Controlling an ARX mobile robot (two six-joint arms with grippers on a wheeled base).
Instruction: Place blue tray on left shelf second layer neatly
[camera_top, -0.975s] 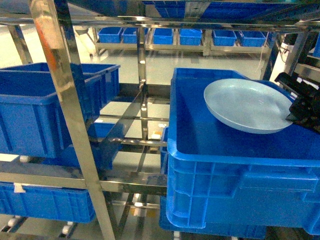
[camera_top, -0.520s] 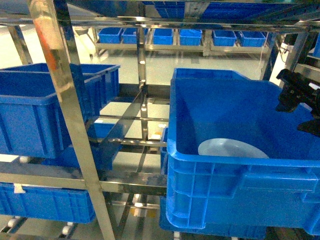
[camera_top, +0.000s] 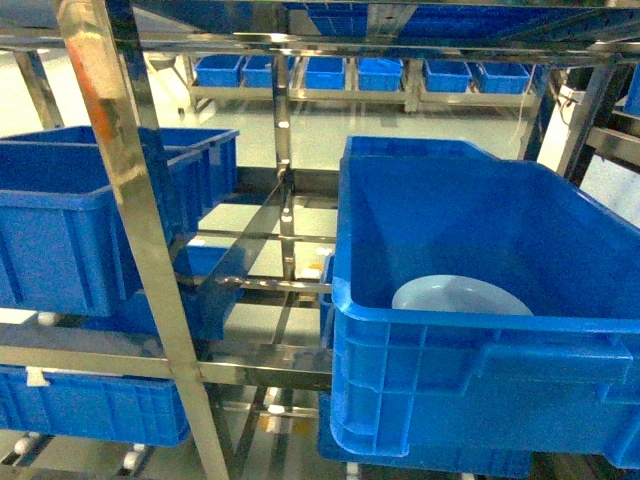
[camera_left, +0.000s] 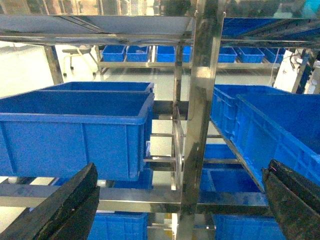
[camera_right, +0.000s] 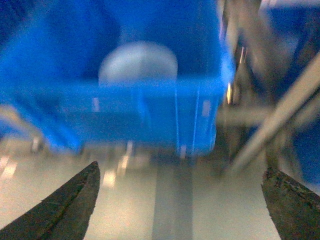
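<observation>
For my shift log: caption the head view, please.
Blue tray lying inside a deep blue crate on the steel shelf; no hand visible.

SS rack (camera_top: 130, 210) w/ blue crates (camera_top: 480, 330)

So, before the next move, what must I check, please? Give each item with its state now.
1. Blue tray released, lying in the crate: ok.
2. Tray flat on the crate floor: cannot tell, the near wall hides its front.
3. Right gripper open and empty: ok.
4. Left gripper open and empty: ok.
5. Both arms out of the head view, apart from the crate: ok.
6. Crate on the left shelf second layer: cannot tell.
</observation>
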